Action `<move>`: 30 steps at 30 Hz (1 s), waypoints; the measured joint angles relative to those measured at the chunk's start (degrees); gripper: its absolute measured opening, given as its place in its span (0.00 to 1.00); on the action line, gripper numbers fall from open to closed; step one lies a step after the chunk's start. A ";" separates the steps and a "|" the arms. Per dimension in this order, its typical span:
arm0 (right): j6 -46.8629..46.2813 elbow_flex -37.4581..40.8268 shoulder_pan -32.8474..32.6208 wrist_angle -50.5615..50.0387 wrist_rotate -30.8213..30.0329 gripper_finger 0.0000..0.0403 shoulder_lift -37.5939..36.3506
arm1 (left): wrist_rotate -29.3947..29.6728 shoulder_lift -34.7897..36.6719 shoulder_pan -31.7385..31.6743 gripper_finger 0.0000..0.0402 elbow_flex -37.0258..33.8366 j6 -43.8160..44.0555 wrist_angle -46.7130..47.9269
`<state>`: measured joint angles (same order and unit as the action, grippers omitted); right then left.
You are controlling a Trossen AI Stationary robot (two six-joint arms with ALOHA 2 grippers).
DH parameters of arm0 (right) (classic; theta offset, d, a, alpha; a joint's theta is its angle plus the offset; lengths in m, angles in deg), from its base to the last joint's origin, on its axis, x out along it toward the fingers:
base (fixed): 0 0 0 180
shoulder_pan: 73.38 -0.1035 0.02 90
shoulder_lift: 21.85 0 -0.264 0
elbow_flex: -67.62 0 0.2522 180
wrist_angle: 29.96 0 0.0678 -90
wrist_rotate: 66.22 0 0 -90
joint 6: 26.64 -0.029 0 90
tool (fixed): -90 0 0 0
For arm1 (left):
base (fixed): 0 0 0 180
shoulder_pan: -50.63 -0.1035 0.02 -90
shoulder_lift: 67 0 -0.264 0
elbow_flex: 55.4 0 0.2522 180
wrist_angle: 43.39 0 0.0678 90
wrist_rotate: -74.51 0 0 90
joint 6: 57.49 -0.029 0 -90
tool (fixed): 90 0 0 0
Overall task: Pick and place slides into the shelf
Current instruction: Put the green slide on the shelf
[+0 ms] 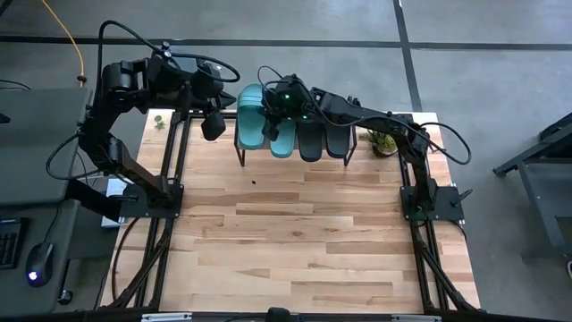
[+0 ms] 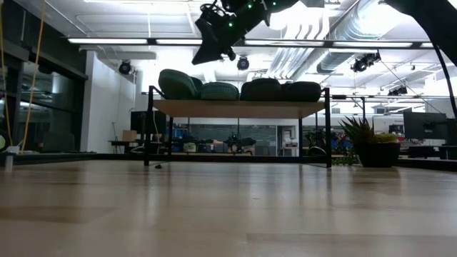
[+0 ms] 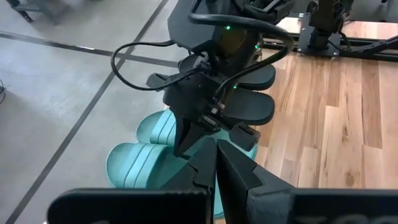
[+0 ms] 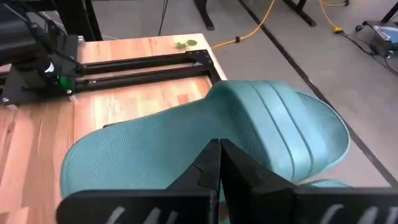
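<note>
All four slides sit on the shelf [image 1: 295,154].
Your right gripper [image 1: 273,128] hovers above a teal slide [image 4: 205,134], fingers pressed together, holding nothing; lift it away next.

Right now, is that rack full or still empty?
Full: four slides, two teal and two black, lie side by side across the shelf, covering its top.
</note>
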<state>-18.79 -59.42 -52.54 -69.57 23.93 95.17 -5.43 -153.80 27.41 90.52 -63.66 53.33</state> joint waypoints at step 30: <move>2.01 -9.57 -1.46 -7.13 -0.64 0.00 5.94 | 0.02 -0.02 0.00 0.01 -0.01 0.05 0.70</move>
<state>-16.78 -68.98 -53.99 -76.70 23.29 101.11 -5.41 -153.83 27.41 90.51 -63.62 54.03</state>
